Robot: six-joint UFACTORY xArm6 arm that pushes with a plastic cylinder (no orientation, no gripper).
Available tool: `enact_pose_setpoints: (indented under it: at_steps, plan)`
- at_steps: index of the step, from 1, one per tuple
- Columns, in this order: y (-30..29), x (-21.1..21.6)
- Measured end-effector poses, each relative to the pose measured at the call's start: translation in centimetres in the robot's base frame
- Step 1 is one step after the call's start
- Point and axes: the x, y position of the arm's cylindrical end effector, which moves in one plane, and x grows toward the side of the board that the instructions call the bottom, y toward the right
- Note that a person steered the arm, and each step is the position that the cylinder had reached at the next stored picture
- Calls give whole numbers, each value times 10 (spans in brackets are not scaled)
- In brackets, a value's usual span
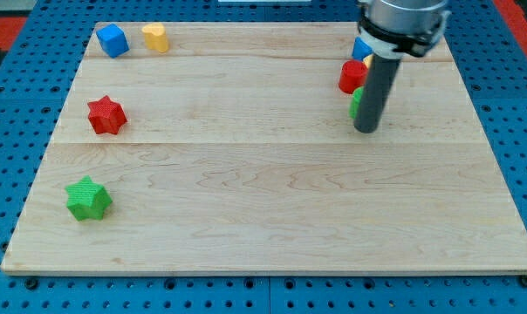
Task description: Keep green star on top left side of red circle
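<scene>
Green star: bright green, star-shaped block, lying flat on the wooden worktop near the view's bottom-left corner, fully visible, nothing touching it. Red circle: red rounded block, flat on the worktop at the view's upper right, just left of the dark rod, so nearly its full outline can be made out. The two are well apart, on opposite sides of the worktop; the star sits to the view's lower left of the circle, not upper left.
</scene>
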Motion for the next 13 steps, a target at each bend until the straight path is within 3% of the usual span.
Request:
enact_pose_setpoints:
  at_steps: [2,3,4,6,7,8,9,11,12,13]
  plan:
    - [7,-45]
    - [-5,3]
    - [-25,91]
    - [-142,195]
    - [-225,209]
    - [-316,196]
    - [-351,157]
    - [-321,72]
    - [-368,67]
    - [-361,41]
